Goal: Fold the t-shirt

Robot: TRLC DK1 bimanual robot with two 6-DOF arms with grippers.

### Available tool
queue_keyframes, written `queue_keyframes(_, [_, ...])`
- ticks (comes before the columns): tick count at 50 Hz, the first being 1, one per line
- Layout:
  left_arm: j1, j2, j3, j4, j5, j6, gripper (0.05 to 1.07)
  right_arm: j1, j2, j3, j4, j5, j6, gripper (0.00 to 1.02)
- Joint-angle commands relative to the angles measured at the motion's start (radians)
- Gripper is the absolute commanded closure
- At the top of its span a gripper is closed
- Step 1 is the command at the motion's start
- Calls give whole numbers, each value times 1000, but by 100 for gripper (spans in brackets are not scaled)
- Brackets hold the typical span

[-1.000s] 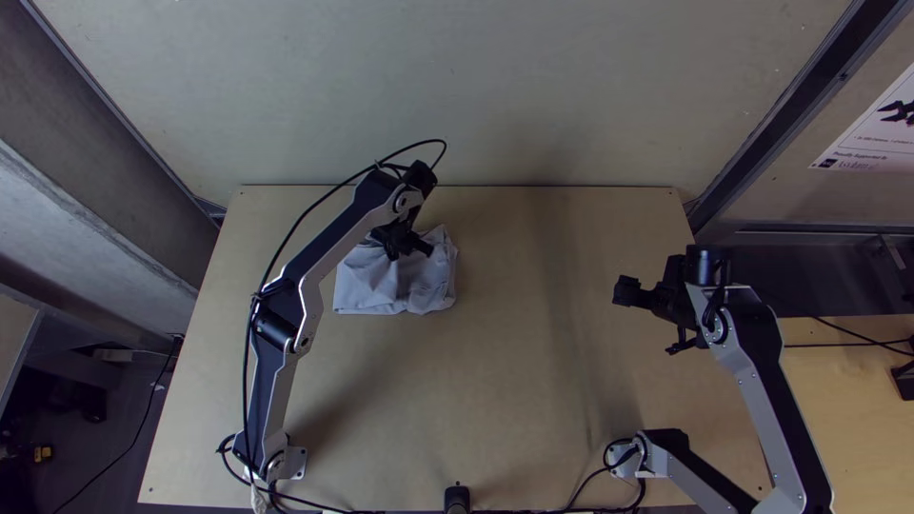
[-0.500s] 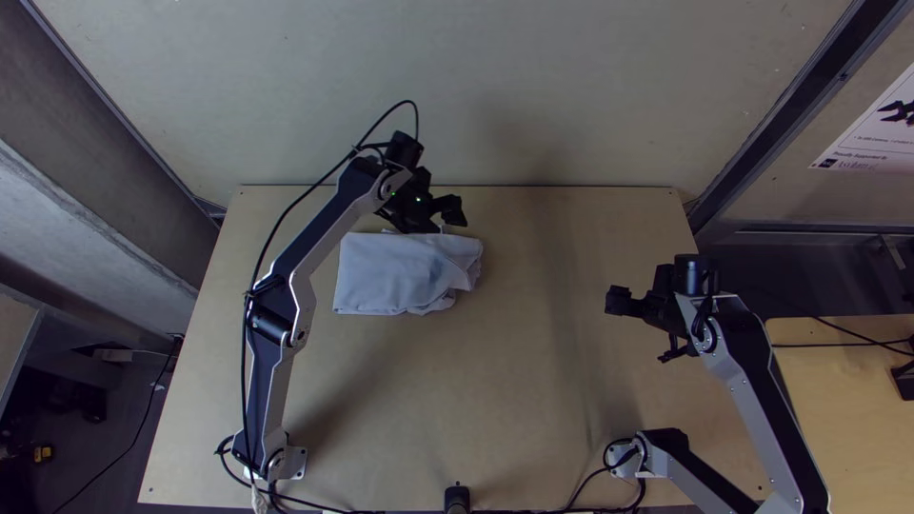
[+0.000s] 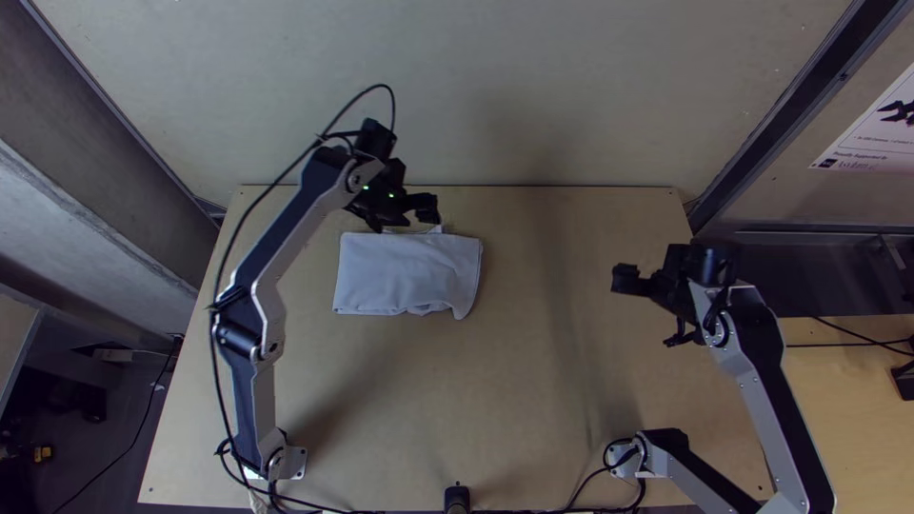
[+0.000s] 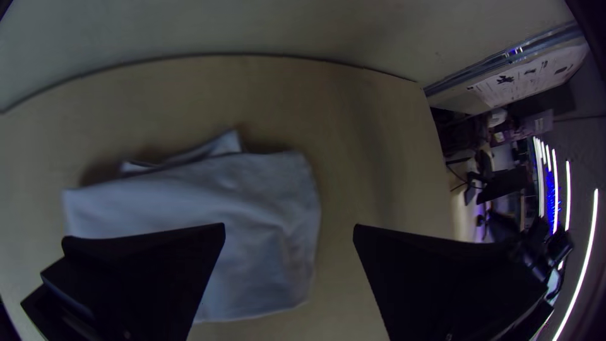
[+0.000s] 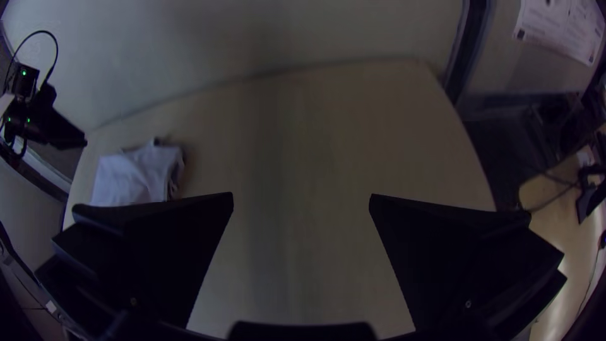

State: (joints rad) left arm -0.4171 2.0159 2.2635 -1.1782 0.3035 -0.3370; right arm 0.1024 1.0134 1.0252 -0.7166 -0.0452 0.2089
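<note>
T-shirt (image 3: 407, 274) lies on the table (image 3: 533, 381), left of the table's middle and nearer its far edge, folded into a compact pale bundle. Its long sides run roughly along the table's far edge, and a small bit of cloth pokes out on the side towards that edge. The side facing the table's near edge is slightly wavy, with a rounded corner towards the table's middle.

The left gripper (image 3: 407, 219) is held over the far part of the table, by the shirt's far side. In the left wrist view the left gripper (image 4: 289, 227) is open, its flat black fingers well apart — one partly in front of the cloth, the other in front of the tabletop.

The right gripper (image 3: 649, 310) is over the right part of the table, well apart from the shirt. It is open too, and the right wrist view shows wood between its spread fingers. The right arm (image 3: 752, 381) bends out past the table's right edge and back in. Black cables (image 3: 333, 510) run along the table's near edge, and a pale wall (image 3: 533, 86) rises beyond its far edge.
</note>
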Motion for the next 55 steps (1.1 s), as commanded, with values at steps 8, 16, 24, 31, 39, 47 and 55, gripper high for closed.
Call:
queue_keyframes(8, [121,-306,-134,-52,-133,119,10,-10,-30,98,167,-4,-83,3])
queue_keyframes(16, [199,-514,-323,43,-274,228,10,-67,-67,165,240,2,-152,3])
queue_keyframes(24, [279,-772,-584,223,-276,308,10,-133,-128,208,258,10,-189,3])
queue_keyframes(31, [353,-984,-789,379,-276,343,10,-152,-248,194,253,10,-198,3])
queue_keyframes(39, [434,-1175,-955,463,-276,355,10,-141,-435,121,302,8,-189,3])
queue_keyframes(47, [446,-1392,-1154,597,-276,385,10,-130,-602,16,319,8,-243,3])
queue_keyframes(55, [472,-1593,-1332,670,-276,389,10,-133,-765,-100,352,8,-269,4])
